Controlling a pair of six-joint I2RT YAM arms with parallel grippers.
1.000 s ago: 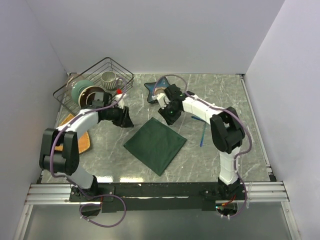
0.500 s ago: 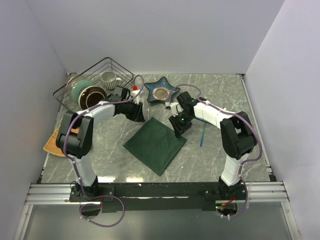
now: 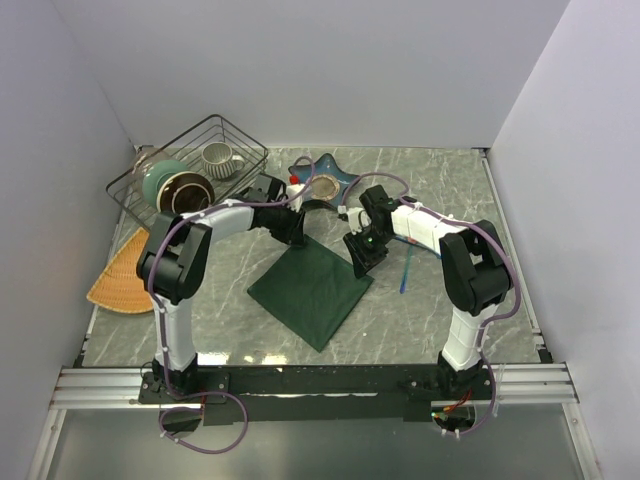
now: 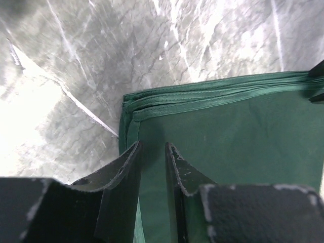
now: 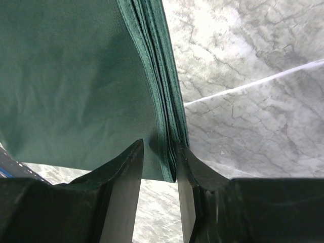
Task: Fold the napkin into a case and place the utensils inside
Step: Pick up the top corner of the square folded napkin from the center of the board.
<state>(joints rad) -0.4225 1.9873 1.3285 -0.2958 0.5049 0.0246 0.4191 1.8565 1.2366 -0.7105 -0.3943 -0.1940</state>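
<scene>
holding right gripper narrowed astride the stacked edge of the napkin at its right corner; not showing whether clamping or only straddling. holding left gripper at a narrow gap over the far corner, green cloth showing between the fingers. treating the cloth as light, limp and layered: expecting sagging and plies slipping apart. taking hold at the hemmed corners, pinching every ply together. lying flat on the table, spreading nearward from both grippers, diamond-wise.

A lab test cell: plain white walls box in a marble-look table with an aluminium rail.
</scene>
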